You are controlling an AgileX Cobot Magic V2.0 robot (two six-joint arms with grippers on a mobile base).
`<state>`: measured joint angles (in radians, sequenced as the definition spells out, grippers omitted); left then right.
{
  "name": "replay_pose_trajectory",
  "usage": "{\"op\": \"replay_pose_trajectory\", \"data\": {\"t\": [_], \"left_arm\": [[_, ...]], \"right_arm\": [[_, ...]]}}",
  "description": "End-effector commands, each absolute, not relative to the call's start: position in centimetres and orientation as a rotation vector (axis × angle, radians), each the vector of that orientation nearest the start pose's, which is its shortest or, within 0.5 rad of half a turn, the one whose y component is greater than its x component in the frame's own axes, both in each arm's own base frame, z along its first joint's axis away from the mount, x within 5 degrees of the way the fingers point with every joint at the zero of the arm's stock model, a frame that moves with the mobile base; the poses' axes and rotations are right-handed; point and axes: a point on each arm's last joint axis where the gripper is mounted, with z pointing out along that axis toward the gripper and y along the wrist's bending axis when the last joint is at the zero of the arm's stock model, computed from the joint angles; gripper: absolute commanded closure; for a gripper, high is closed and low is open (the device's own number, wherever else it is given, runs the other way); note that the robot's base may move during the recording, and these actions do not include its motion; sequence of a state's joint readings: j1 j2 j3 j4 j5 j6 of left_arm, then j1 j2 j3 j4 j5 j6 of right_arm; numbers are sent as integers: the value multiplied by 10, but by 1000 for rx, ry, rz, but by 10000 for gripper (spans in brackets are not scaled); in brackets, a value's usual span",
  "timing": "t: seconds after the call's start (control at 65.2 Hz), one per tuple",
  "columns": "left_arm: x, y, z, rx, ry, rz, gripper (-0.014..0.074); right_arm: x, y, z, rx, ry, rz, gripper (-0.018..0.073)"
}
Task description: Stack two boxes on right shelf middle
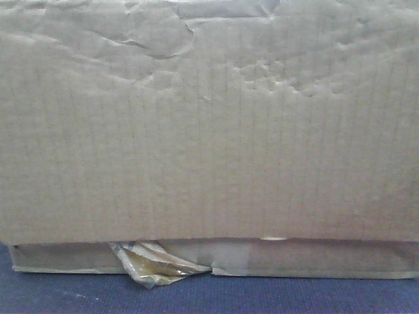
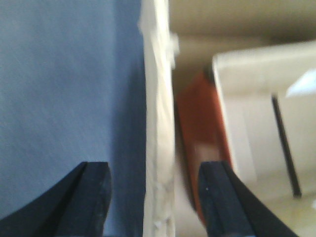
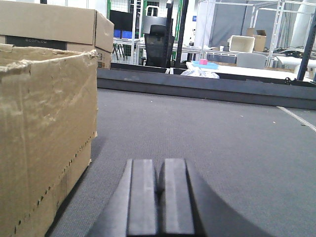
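Observation:
A tan cardboard box (image 1: 209, 131) with a dented, wrinkled face fills nearly all of the front view. Under its lower edge shows a strip of a second box (image 1: 314, 258) with a tuft of yellowish clear tape (image 1: 154, 261). My left gripper (image 2: 155, 197) is open. A pale wrinkled edge (image 2: 159, 148) runs between its fingers, touching neither; the view is blurred. My right gripper (image 3: 158, 192) is shut and empty, low over grey carpet, with a worn box (image 3: 44, 133) just to its left. The shelf is out of view.
A blue surface (image 1: 262, 297) lies below the boxes. In the left wrist view an orange object (image 2: 200, 128) and a white container (image 2: 261, 113) lie right of the pale edge. Another cardboard box (image 3: 54, 27) stands behind the worn one, and a dark raised rail (image 3: 207, 89) crosses the carpet ahead.

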<state>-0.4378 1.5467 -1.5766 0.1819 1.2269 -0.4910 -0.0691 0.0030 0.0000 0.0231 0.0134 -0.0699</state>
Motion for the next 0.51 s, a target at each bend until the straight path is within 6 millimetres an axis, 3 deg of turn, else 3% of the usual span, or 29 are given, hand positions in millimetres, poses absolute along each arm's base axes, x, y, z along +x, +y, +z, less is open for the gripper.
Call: {"op": "replay_pose_trajectory", "data": {"t": [0.0, 0.138, 0.491], "left_arm": [[291, -120, 372, -24, 2670, -68, 288], [289, -119, 356, -16, 2720, -36, 288], [296, -123, 342, 25, 2761, -8, 288]], "right_arm": [[56, -4, 214, 19, 1475, -93, 721], [56, -4, 214, 19, 1475, -93, 721], [56, -4, 214, 19, 1475, -93, 721]]}}
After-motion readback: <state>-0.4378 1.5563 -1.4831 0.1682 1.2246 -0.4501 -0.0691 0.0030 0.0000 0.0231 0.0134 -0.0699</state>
